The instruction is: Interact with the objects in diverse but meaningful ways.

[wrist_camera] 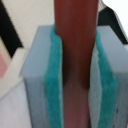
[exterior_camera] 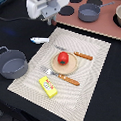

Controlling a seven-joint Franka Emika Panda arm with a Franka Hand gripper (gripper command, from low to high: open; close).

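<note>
My gripper [exterior_camera: 49, 17] hangs at the back of the scene, near the exterior view's left, above the far edge of the striped mat [exterior_camera: 90, 85]. In the wrist view its teal pads [wrist_camera: 52, 85] press on both sides of a red-brown bar [wrist_camera: 75, 60], which runs out past the fingers. What the bar belongs to I cannot tell. A red tomato [exterior_camera: 62, 58] sits on a tan plate [exterior_camera: 67, 69] mid-mat. A yellow block [exterior_camera: 48, 86] lies at the mat's near edge. Two brown-handled utensils [exterior_camera: 82, 56] [exterior_camera: 67, 79] flank the plate.
A dark grey pot [exterior_camera: 11, 63] stands off the mat at the exterior view's left. Another pot [exterior_camera: 89, 12] rests on the pinkish board [exterior_camera: 105, 28] at the back, beside black discs [exterior_camera: 66, 10]. A small white-and-blue item [exterior_camera: 39, 40] lies by the mat's far corner.
</note>
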